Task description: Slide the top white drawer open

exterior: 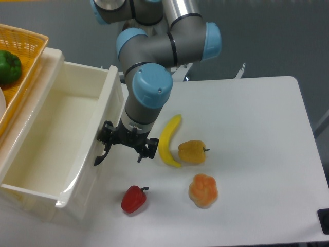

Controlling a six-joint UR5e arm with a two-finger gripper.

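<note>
Already pulled well out from its cabinet at the left edge of the table, the top white drawer (56, 139) stands open and looks bare inside, its panelled front facing the tabletop and its curved black handle (102, 154) hanging at the front. The gripper (128, 141) sits directly beside that handle, its dark fingers pointing down and spread wide apart. Close by on the white table (257, 128) lie a banana (168, 141), a yellow pepper (192, 152), an orange pepper (203, 190) and a red pepper (133, 199), while a wicker basket (25, 51) holding a green pepper (9, 67) rests atop the cabinet. The drawer is still being pulled open, so the risk now lies in too long a pull: it could drag the drawer off its runners, or a careless sideways retreat could sweep the banana and the yellow pepper across the table.
</note>
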